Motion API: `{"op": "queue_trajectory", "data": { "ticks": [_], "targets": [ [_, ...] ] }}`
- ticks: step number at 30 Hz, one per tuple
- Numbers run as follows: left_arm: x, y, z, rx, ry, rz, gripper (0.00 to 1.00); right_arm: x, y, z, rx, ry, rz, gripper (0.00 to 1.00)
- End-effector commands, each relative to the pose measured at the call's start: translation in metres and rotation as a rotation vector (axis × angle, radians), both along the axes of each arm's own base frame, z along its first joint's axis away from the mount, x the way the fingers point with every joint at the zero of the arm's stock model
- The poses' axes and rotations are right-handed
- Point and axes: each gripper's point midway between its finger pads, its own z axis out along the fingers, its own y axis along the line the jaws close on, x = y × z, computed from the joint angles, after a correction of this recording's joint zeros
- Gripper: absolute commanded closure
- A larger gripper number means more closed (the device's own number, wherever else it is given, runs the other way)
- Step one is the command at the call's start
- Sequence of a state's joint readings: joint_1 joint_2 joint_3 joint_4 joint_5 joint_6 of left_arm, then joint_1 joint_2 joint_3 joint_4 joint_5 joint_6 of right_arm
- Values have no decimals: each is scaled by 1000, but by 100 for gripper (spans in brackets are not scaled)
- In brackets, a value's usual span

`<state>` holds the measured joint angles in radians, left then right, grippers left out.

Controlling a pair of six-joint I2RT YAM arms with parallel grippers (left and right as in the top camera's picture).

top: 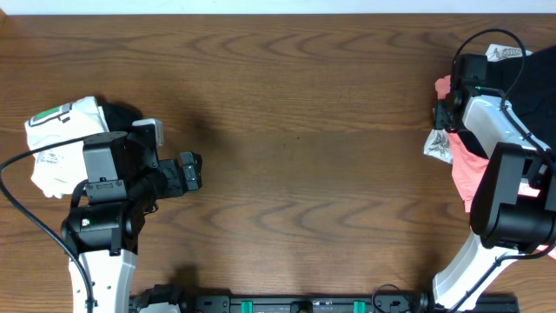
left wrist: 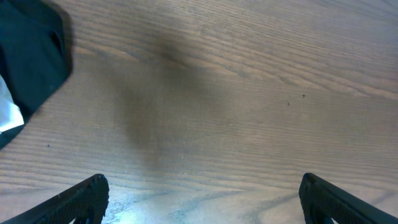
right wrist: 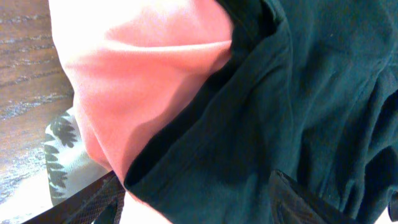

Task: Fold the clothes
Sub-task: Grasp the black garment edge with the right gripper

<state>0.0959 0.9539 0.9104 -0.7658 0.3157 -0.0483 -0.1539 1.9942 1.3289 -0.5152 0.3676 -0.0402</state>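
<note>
**Left hand idle, right hand over the right-side pile**

- Left hand [left wrist: 202, 200]: fully open and holding nothing. We see only bare brown wood-grain table [top: 304, 104] between its fingers [left wrist: 84, 199]. It sits well above the left part of the table.
- Just behind the left arm lie a crumpled white garment with green print [top: 54, 143] and a dark black garment [top: 122, 115] touching it. The black one's edge shows at the left of the left wrist view.
- Right hand [right wrist: 199, 202]: fingers well apart, down in the heap at the table's right edge. The plain black soft shirt [right wrist: 298, 93] lies across the gap between them. We can't tell whether the fingers press on it.
- The salmon-pink garment [right wrist: 143, 56] lies against the black shirt's left side.
- The white cloth with dark leaf print [right wrist: 59, 149] sticks out from under the pink one and rests on the table.
</note>
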Motion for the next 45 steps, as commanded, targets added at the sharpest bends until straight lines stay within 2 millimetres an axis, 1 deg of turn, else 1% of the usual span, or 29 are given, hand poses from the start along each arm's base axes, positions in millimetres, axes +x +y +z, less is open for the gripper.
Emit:
{"op": "queue_trajectory", "data": {
  "ticks": [1, 4, 7, 14, 16, 18, 22, 27, 32, 36, 40, 45],
  "targets": [
    [3, -3, 9, 1, -25, -21, 2, 5, -4, 4, -14, -9, 1, 29],
    [3, -3, 9, 1, -25, -21, 2, 4, -2, 5, -14, -7, 6, 28],
    [3, -3, 9, 1, -25, -21, 2, 7, 0, 13, -17, -21, 14, 27],
    [3, -3, 9, 1, -24, -21, 2, 23, 1, 53, -29, -125, 28, 25],
    [3, -3, 8, 0, -21, -21, 2, 27, 2, 61, -29, -150, 29, 23],
    [4, -3, 7, -1, -15, -21, 2, 31, 3, 64, -22, -173, 34, 23],
    [5, -3, 3, -2, -2, -21, 2, 33, 5, 63, -2, -181, 39, 24],
    [6, -2, 0, -3, 11, -21, 2, 31, -1, 58, 1, -172, 20, 25],
    [6, -2, -2, -4, 19, -21, 2, 26, 3, 38, 30, -122, 23, 25],
    [6, -2, -2, -4, 20, -21, 2, 21, 0, 23, 35, -79, 15, 25],
    [6, -2, -2, -4, 20, -21, 2, 19, -5, 20, 34, -75, -4, 26],
    [6, -2, -2, -4, 20, -21, 2, 19, -6, 20, 36, -76, -9, 27]
  ]
}}
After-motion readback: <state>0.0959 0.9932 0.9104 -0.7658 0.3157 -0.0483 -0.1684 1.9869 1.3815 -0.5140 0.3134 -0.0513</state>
